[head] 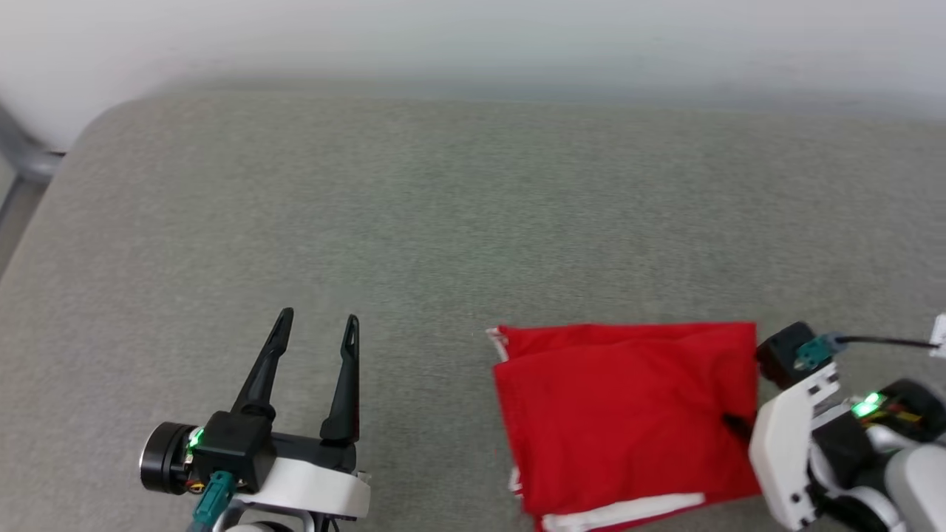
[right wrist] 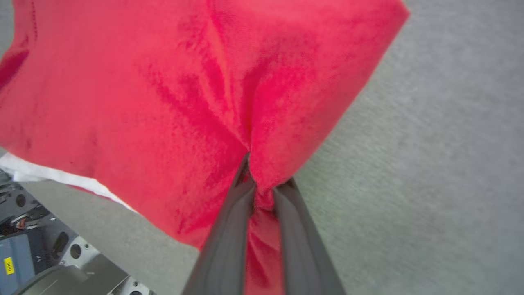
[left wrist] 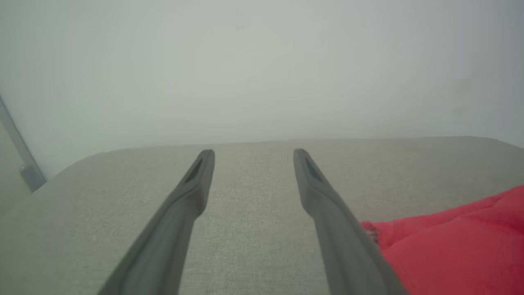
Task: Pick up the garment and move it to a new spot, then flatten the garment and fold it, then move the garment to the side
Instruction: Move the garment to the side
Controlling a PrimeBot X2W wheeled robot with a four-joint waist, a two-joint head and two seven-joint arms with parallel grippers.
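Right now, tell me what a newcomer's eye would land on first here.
The folded red garment stands out at lower right of the grey surface. The right gripper pinches a bunched fold at its right edge; the left gripper stands open at lower left, apart from it.

The red garment lay folded into a rough, flat rectangle toward 5 o'clock in the head view, on the grey fabric surface. A white band showed under its 6 o'clock edge, and a bit of red-and-white trim peeped out at its 10 o'clock corner. Near its 4 o'clock edge the soft cloth was gathered into a tight pucker, with creases fanning across the top layer.
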